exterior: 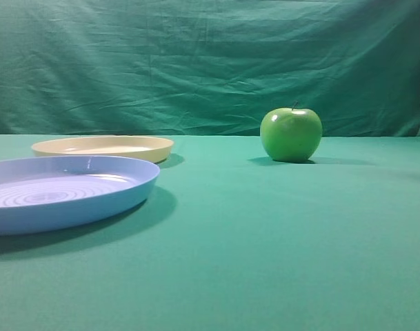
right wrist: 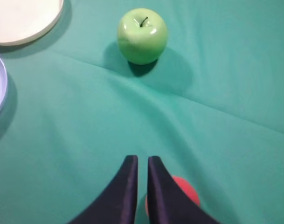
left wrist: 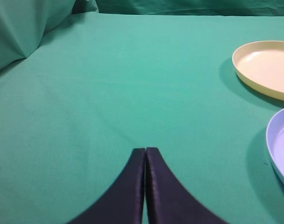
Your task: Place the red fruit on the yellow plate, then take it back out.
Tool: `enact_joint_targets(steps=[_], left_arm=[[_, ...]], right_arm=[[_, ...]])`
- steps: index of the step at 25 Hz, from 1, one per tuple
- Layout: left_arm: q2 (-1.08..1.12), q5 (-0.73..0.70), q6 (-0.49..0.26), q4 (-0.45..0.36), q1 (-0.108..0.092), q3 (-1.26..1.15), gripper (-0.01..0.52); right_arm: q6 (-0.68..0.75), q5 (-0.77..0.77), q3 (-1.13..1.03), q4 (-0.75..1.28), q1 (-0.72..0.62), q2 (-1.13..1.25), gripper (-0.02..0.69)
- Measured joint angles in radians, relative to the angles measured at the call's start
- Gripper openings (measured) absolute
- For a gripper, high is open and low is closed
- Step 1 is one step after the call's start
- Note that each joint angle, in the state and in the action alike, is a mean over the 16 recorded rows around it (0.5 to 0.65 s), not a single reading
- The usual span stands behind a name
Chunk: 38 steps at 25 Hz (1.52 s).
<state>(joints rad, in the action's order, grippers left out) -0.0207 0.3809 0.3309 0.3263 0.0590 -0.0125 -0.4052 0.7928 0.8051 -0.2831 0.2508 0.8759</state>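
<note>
Right gripper (right wrist: 142, 161) had its 2 fingers nearly pressed together, pinching nothing visible; the red fruit (right wrist: 184, 190) sat on the cloth just beside and partly under the right finger, well short of the green apple (right wrist: 142, 35). Judging by that, the jaws closed beside the fruit, so a lift would likely come up empty or nudge it rolling. Left gripper (left wrist: 145, 150) was pressed together too. Left of the apple, the yellow plate (right wrist: 39, 25) and blue plate (exterior: 130, 193) both held nothing

red fruit (right wrist: 187, 192), cream-yellow plate (exterior: 103, 147), ringed light blue plate (exterior: 65, 191), glossy green apple (exterior: 290, 134), green cloth (exterior: 278, 248)
</note>
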Motion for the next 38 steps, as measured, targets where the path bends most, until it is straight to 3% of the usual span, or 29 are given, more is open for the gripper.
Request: enact_joint_targets(steps=[5,24,31,38], left_arm=[[0.000,0.000,0.000,0.000,0.000,0.000,0.000],[0.000,0.000,-0.002,0.000,0.000,0.000,0.000],[0.000,0.000,-0.002,0.000,0.000,0.000,0.000],[0.000,0.000,-0.002,0.000,0.000,0.000,0.000]], right_arm=[[0.043,0.042,0.006,0.002,0.000,-0.118,0.000],[0.261,0.084,0.008,0.139,-0.001,-0.483,0.000],[0.365,0.008,-0.061,0.268,-0.013,-0.581,0.000],[0.396,-0.161,-0.246,0.362,-0.047,-0.700,0.000]])
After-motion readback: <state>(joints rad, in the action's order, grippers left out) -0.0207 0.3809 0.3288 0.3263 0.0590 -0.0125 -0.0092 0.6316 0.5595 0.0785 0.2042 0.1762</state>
